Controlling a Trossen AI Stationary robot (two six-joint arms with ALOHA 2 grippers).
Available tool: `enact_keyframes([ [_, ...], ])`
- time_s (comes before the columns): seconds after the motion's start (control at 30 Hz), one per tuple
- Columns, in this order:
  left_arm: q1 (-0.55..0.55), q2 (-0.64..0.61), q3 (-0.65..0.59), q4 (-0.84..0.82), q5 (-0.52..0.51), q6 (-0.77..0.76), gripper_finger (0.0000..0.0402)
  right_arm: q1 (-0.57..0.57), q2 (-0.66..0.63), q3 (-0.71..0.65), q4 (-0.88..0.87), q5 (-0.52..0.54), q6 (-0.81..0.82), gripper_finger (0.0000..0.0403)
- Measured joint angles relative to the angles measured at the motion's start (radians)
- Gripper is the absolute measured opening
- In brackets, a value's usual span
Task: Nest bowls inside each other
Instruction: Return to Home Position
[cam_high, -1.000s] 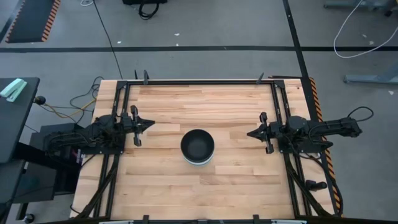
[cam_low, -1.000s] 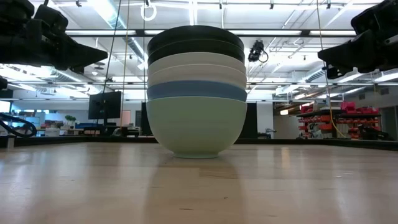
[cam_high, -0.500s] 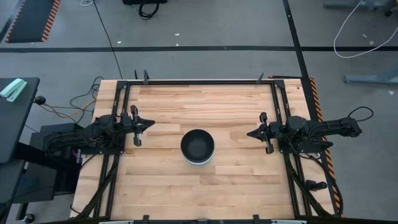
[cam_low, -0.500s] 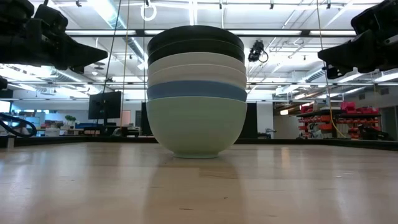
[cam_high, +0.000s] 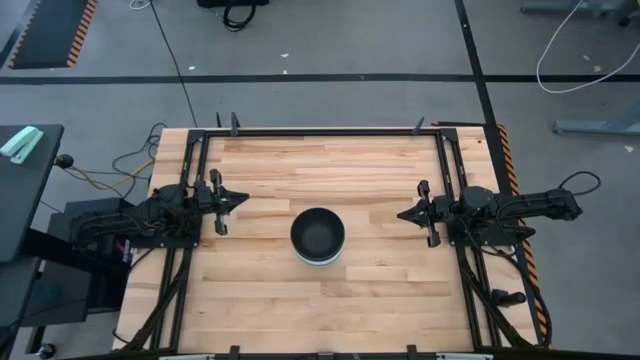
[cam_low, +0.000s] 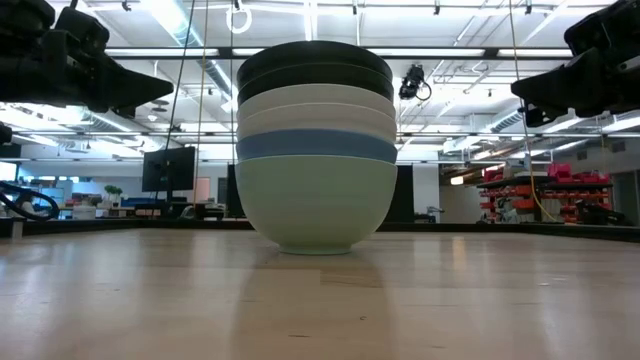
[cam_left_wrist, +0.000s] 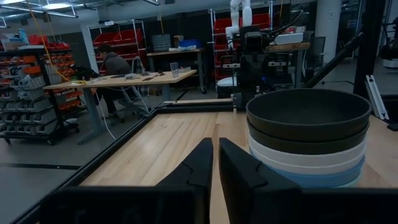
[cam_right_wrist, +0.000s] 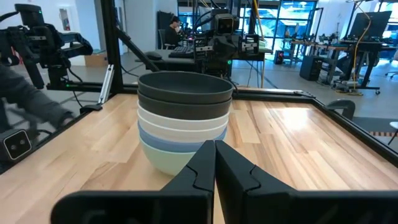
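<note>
The bowls (cam_high: 318, 237) stand nested in one stack at the middle of the table. In the low view the stack (cam_low: 317, 150) shows a pale mint green bowl at the bottom resting by its foot on the wood, then blue, two white, two black on top. My left gripper (cam_high: 241, 200) is shut, raised near the table's left edge, apart from the stack (cam_left_wrist: 308, 140). My right gripper (cam_high: 402, 214) is shut too, raised near the right edge, facing the stack (cam_right_wrist: 185, 121).
A black metal frame (cam_high: 320, 132) runs round the wooden table top. Bare wood lies on all sides of the stack. Beyond the table the wrist views show workbenches, shelving and a seated person (cam_left_wrist: 114, 65).
</note>
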Motion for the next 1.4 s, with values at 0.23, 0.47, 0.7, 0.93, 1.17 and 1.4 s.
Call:
enact_keyframes([
  [0.23, 0.0, 0.0, 0.0, 0.0, 0.0, 0.0, 0.0028, 0.0, 0.0, 0.0, 0.0, 0.0, 0.0, 0.0017],
  [0.47, 0.0, 0.0, 0.0, 0.0, 0.0, 0.0, 0.0024, 0.0, 0.0, 0.0, 0.0, 0.0, 0.0, 0.0017],
  [0.7, 0.0, 0.0, 0.0, 0.0, 0.0, 0.0, 0.0035, 0.0, 0.0, 0.0, 0.0, 0.0, 0.0, 0.0017],
  [0.93, 0.0, 0.0, 0.0, 0.0, 0.0, 0.0, 0.003, 0.0, 0.0, 0.0, 0.0, 0.0, 0.0, 0.0017],
  [1.17, 0.0, 0.0, 0.0, 0.0, 0.0, 0.0, 0.0023, 0.0, 0.0, 0.0, 0.0, 0.0, 0.0, 0.0017],
  [1.4, 0.0, 0.0, 0.0, 0.0, 0.0, 0.0, 0.0033, 0.0, 0.0, 0.0, 0.0, 0.0, 0.0, 0.0017],
])
